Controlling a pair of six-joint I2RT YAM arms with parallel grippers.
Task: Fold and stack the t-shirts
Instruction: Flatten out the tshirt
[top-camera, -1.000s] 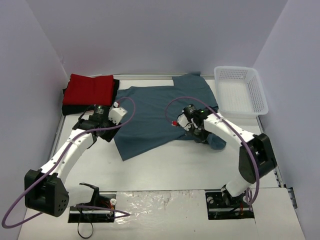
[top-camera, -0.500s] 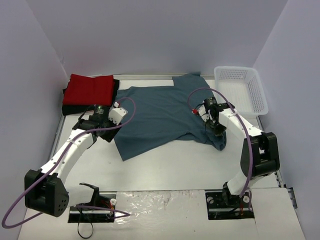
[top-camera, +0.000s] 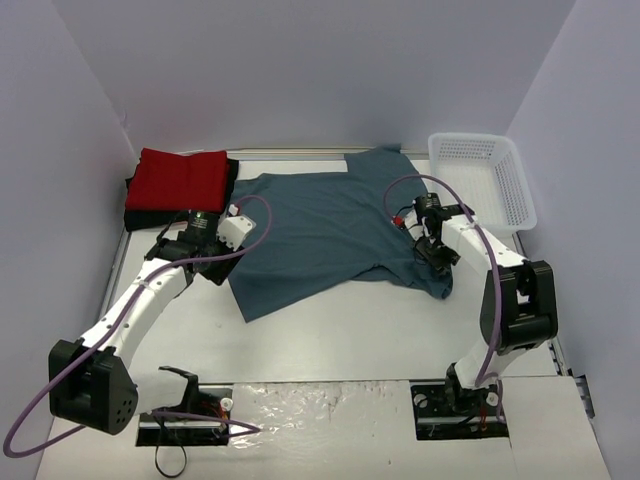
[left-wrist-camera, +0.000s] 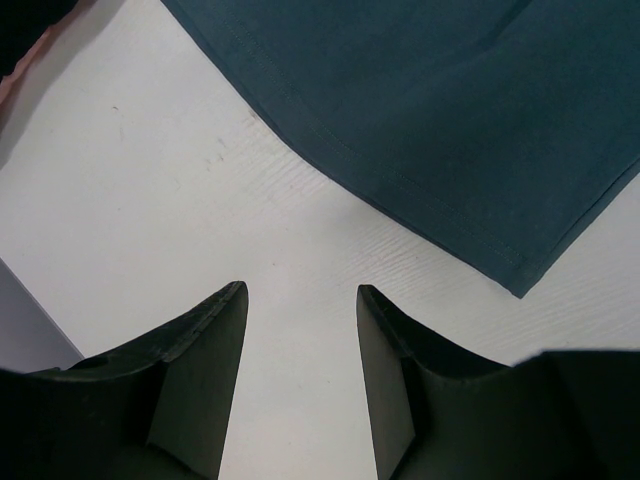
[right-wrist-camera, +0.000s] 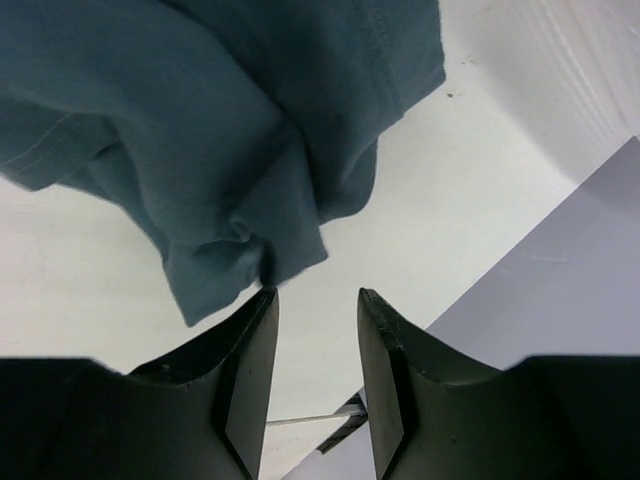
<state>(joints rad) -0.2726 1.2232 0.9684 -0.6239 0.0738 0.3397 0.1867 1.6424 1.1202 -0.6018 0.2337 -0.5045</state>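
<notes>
1. your right gripper (top-camera: 432, 250) has swung from the front hem of the dusty slate-blue cloth t-shirt (top-camera: 320, 225) back and rightwards, nearer the white plastic lattice basket (top-camera: 480, 180).
2. its jaws, clamped a second ago, now stand parted and hold nothing.
3. the shirt's right sleeve (top-camera: 434, 282), bunched before, now lies drawn out rightwards, crumpled just past the fingertips (right-wrist-camera: 255, 320).

teal t-shirt (top-camera: 330, 225) — spread out, mid-table | red t-shirt (top-camera: 180, 178) folded atop black t-shirt (top-camera: 231, 175)
</notes>
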